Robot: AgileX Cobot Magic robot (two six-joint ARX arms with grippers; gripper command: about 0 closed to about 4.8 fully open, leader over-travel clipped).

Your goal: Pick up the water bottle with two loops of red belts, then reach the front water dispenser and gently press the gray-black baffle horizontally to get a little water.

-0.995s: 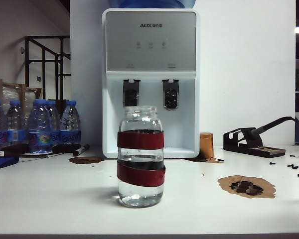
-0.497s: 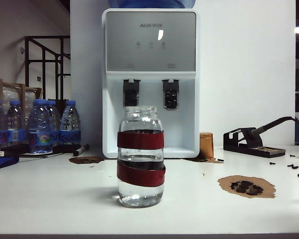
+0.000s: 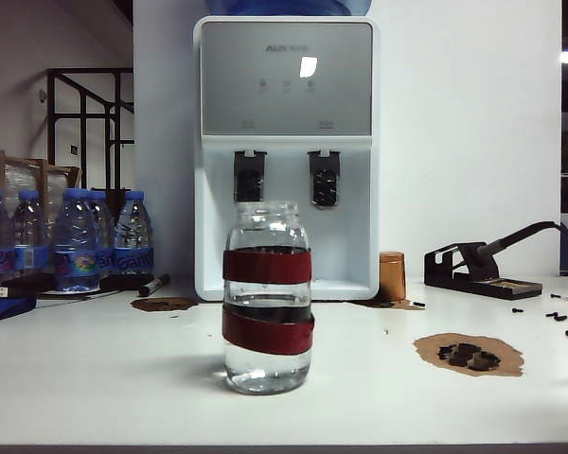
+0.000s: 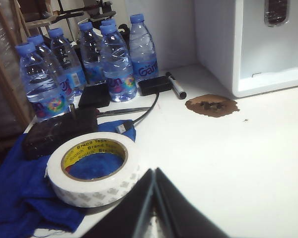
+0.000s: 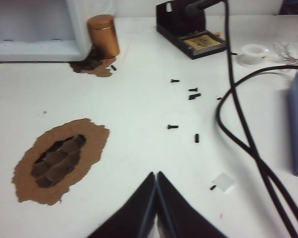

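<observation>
Mid-table, bottle (image 3: 268,296) is standing upright, mouth up, long axis vertical, just in front of dispenser (image 3: 286,156). Left gripper (image 4: 154,208) is sitting shut near tape roll (image 4: 93,168); right gripper (image 5: 156,208) shut too, both empty.

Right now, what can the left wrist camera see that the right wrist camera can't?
Only the left wrist view shows the blue-capped bottles, a tape roll on a blue cloth, a marker and the shut left tool. Only the right wrist view shows the copper cup, scattered screws and the shut right tool. Both show the water dispenser and white table.
</observation>
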